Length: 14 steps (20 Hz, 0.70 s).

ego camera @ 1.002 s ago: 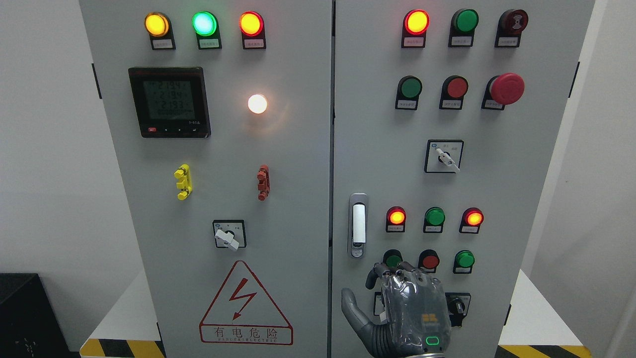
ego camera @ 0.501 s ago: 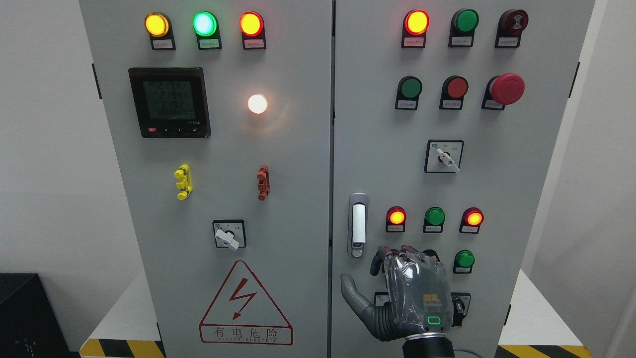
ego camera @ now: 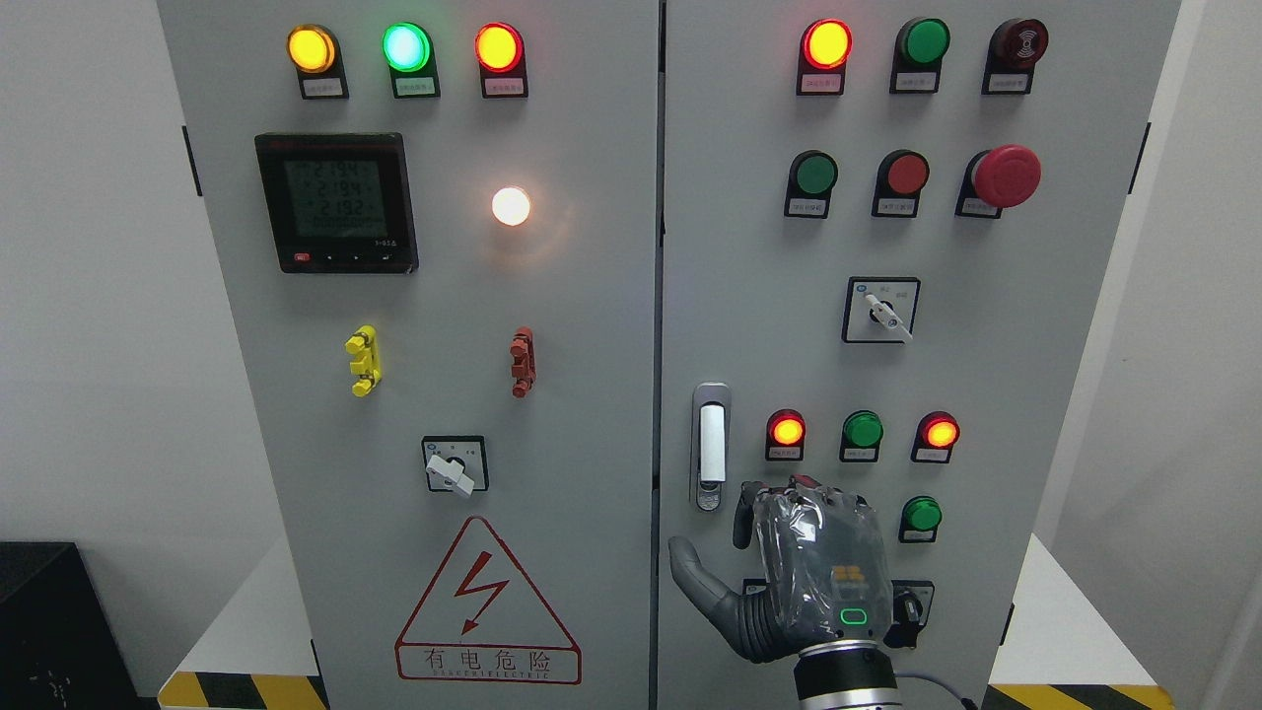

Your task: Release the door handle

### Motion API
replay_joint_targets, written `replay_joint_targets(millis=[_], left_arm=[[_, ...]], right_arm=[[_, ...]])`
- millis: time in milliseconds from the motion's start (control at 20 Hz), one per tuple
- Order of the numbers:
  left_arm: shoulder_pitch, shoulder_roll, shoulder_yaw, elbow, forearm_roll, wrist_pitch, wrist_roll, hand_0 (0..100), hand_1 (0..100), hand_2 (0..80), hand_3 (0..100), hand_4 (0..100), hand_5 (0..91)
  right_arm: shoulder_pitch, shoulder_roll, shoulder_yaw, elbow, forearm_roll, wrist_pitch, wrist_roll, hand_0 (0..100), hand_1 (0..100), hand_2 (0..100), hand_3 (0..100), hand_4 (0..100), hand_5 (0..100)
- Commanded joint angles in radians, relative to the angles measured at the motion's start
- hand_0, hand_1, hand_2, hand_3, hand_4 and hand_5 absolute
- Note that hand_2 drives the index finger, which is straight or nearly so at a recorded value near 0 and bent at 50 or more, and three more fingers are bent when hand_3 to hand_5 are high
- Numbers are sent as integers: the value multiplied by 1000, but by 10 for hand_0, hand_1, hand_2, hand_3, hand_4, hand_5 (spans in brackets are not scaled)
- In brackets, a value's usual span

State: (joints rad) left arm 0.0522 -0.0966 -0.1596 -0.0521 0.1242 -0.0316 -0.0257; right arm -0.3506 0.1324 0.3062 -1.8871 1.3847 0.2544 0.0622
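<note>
Your right hand [ego camera: 804, 577] is sitting low in front of the right cabinet door [ego camera: 986, 375], wrist coming up from the bottom edge right of the middle. You're looking at the back of it, wrapped in clear plastic with a small green light glowing near the wrist. The fingers [ego camera: 779, 498] are curling loosely at the knuckles and holding nothing, while the thumb [ego camera: 690, 577] is sticking out to the left.

The door handle [ego camera: 711, 446] is sitting just above and a bit left of those fingers, upright in its recess near the door's left edge, and nothing is touching it. The green button [ego camera: 922, 515] is showing just right of the fingers, and the two red lamps are glowing in the row right above them.
</note>
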Motion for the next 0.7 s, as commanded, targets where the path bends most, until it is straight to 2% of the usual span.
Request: replay_joint_targets(millis=[0,200,651], left_arm=[[0,0,0,0,0,2,0,0,0,45,105,4,0],[0,0,0,0,0,4,0,0,0,45,106,3,0],[0,0,0,0,0,2,0,0,0,44,106,5,0]], right_arm=[[-19,0,-2,19,8,2,5,145,336,742,1000,749,703],[-42,1,2,40,7,23,4,170,357,740,1000,752,703],[-73,1,-2,51,7,25,7,185,365,741,1000,755,710]])
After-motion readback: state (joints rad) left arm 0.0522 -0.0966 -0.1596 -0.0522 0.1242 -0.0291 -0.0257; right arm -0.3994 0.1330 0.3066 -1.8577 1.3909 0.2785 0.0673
